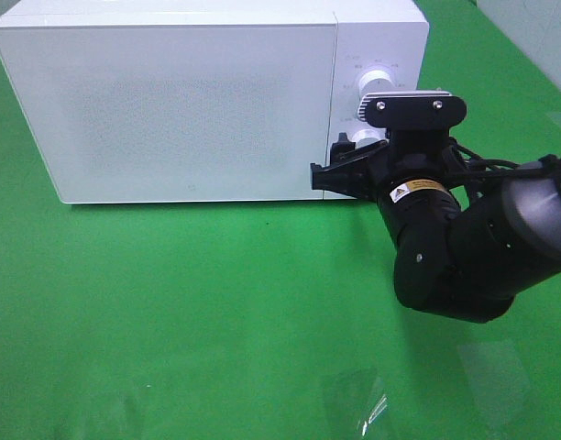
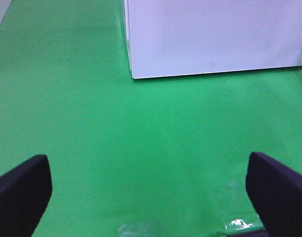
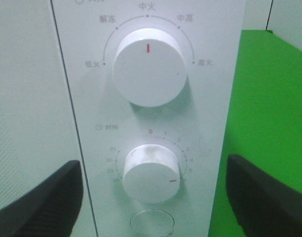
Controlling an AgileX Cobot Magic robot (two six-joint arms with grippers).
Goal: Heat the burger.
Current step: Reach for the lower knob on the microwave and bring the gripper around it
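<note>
Two dials on the white microwave [image 1: 383, 37] at the worktop's [image 1: 216, 302] far edge; right gripper [image 3: 153, 195] hangs spread wide in front of the timer dial [image 3: 151, 173], below the power dial [image 3: 150, 66]; left gripper [image 2: 151, 190] is spread too, over the green worktop; door [image 1: 170, 105] shut, burger's nowhere in sight.

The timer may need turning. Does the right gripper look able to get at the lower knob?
Probably yes. The right gripper is open and faces the lower knob head-on, a finger to each side, with nothing between them.
</note>
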